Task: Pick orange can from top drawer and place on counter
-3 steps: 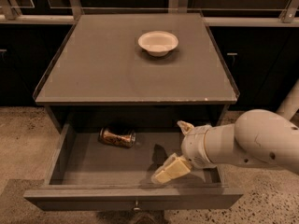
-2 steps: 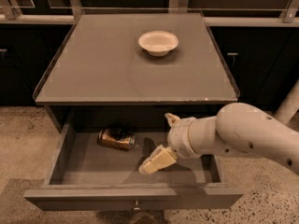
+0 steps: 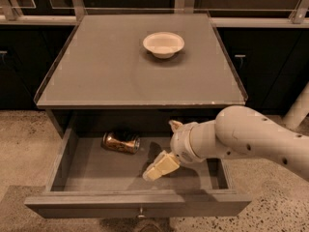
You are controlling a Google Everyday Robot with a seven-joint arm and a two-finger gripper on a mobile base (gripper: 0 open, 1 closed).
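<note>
One orange can (image 3: 120, 142) lies on its side toward the back of the top drawer (image 3: 96, 206), near the gripper (image 3: 159, 149), whose jaws seem spread and empty. A glancing finger could roll it away.

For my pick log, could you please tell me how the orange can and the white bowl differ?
The orange can lies on its side in the open top drawer; the white bowl sits upright on the counter. The can is shiny orange-gold with dark print; the bowl is plain white. The gripper, open, is in the drawer beside the can, not touching it. Both are untouched.
</note>
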